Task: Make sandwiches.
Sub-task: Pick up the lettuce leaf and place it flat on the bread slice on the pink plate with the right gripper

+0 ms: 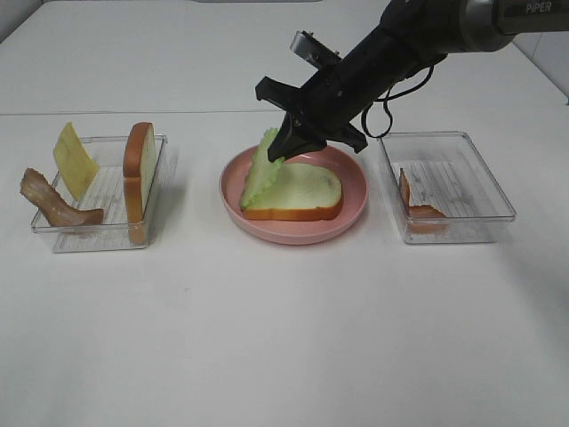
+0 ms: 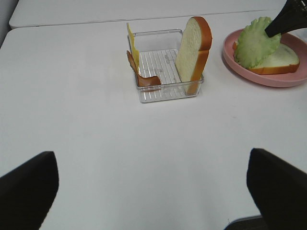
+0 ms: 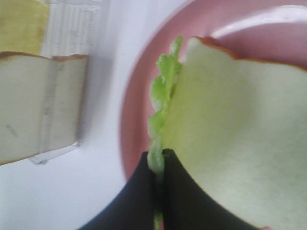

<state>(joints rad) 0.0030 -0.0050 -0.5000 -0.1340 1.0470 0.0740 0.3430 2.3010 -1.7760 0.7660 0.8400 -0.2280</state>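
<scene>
Sandwich so far: one slice lies flat on the plate, mid-tabletop between the left and right edges. Only the lettuce is in play above it.

Right tool is pinched shut on the lettuce, gripping its upper rim. The leaf stands on edge and tilted. Its lower part sits at the side of the slice nearer the left edge and is not yet lying on the bread. In the right wrist view the jaws clamp the rim with no gap.

Step, as I read it: lay the lettuce flat on the slice.
- Carry the tool toward the right edge so the leaf tips over the bread face.
- Lower until the leaf rests, then release.
- Releasing here would likely drop it against the plate rim.

Left tool is spread wide and empty.

Second slice, cheese and bacon wait in the left tray, toward the left edge.
</scene>
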